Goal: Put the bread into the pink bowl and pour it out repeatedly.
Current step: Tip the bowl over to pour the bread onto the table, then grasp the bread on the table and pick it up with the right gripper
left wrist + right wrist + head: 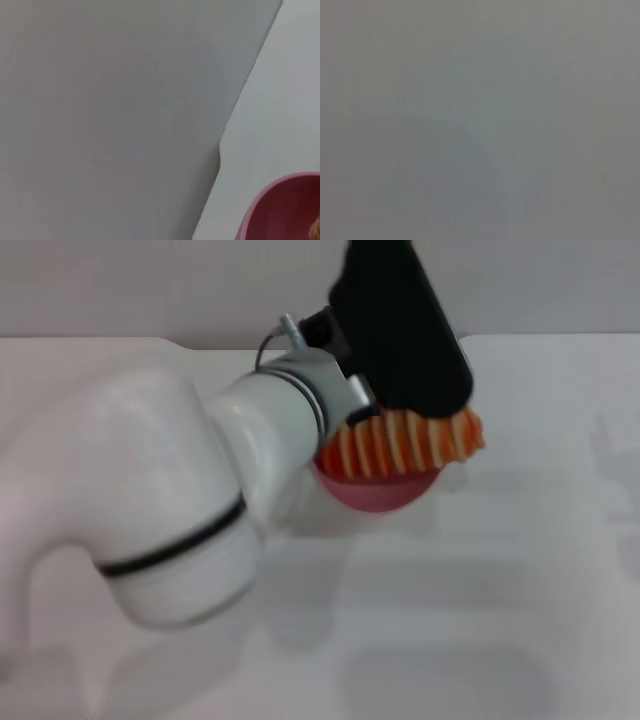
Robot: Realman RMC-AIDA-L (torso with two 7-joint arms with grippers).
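Observation:
In the head view the bread (400,445), ridged with orange and cream stripes, lies lengthwise over the pink bowl (375,495), its right end reaching past the rim. My left gripper (418,400), black on a thick white arm, comes down from above and grips the rim of the bowl, hiding the crust. The left wrist view catches the pink bowl (282,210) at one corner, with a sliver of the bread (316,229) at the edge. The right arm is out of view, and its wrist view shows only flat grey.
The bowl is held above a white table (500,570) whose far edge meets a grey wall (150,285). My left arm's white elbow (150,510) fills the left half of the head view and hides the table behind it.

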